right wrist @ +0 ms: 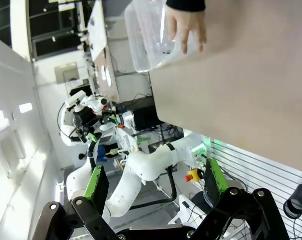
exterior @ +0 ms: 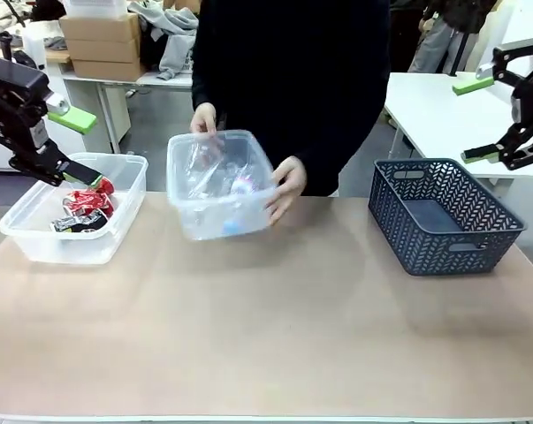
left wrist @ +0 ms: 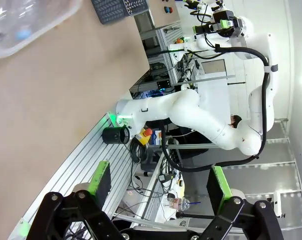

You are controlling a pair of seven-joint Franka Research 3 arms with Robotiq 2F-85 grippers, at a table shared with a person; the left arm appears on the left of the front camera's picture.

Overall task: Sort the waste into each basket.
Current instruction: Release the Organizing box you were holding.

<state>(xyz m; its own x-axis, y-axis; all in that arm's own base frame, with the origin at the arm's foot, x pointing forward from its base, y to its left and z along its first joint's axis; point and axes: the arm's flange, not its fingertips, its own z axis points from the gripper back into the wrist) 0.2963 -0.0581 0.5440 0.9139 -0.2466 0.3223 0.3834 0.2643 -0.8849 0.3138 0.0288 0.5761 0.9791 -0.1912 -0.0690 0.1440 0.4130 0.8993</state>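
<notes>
Person's hands (exterior: 288,185) tilting clear tub (exterior: 220,184) at table's far edge (exterior: 328,196), pincers wide

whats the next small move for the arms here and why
Probably wait with both grippers open. The person's hands are tilting the middle clear tub of bottles above the table, so nothing is free to grasp. The left gripper hovers over the tub of cans; the right gripper hangs above the lattice basket.

We note three containers in row on table (exterior: 266,344): tub (exterior: 72,221) at left with cans (exterior: 87,208) inside; middle tub (exterior: 220,185) tilted, bottles inside, person's hands (exterior: 288,187) on both sides; basket (exterior: 443,216) at right.
</notes>
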